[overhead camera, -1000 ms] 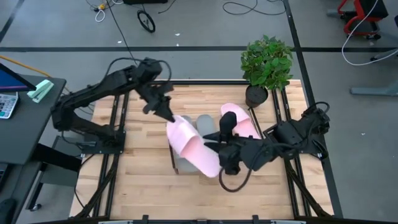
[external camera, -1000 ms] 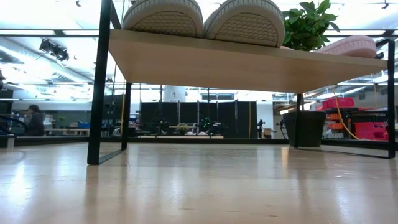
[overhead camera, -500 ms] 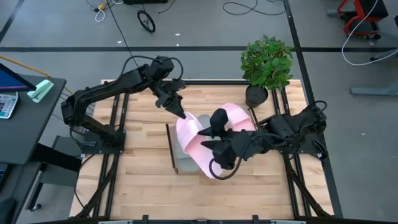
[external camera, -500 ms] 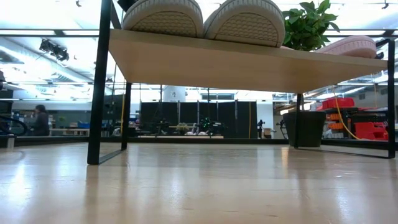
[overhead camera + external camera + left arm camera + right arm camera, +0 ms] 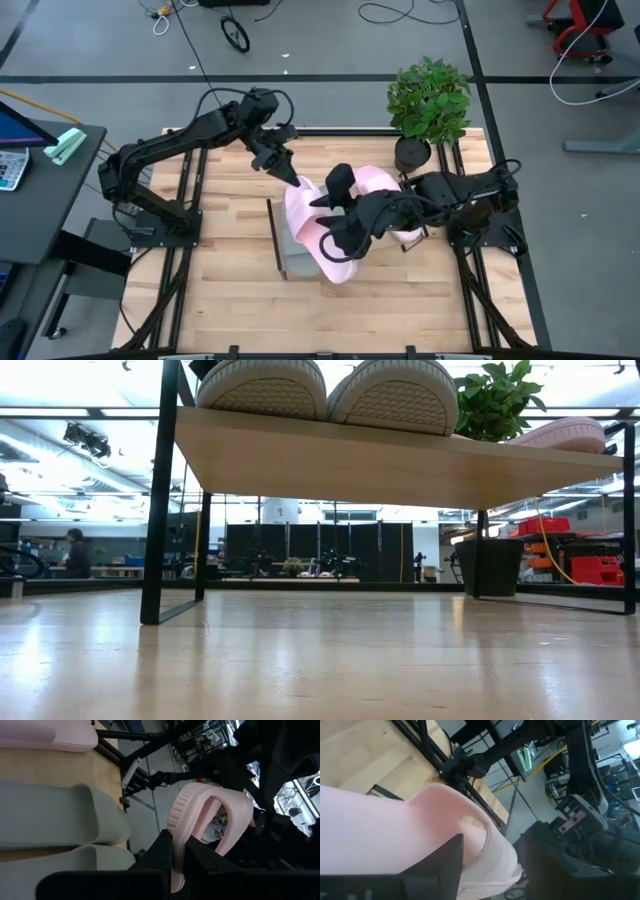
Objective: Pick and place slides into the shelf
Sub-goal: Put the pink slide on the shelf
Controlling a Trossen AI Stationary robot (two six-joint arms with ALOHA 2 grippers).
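Only the left end effector grips one pink slide (image 5: 305, 215) over the shelf (image 5: 400, 460).

A wooden table (image 5: 220, 290) carries a low shelf (image 5: 400, 465) and a potted plant (image 5: 428, 105). On the shelf's board lie 2 grey slides (image 5: 330, 390) side by side and 1 pink slide (image 5: 570, 432).

Both arms crowd above the shelf (image 5: 276, 232), where grey slides (image 5: 330, 392) fill the near end; the potted plant (image 5: 428, 100) apparently blocks the far corner.
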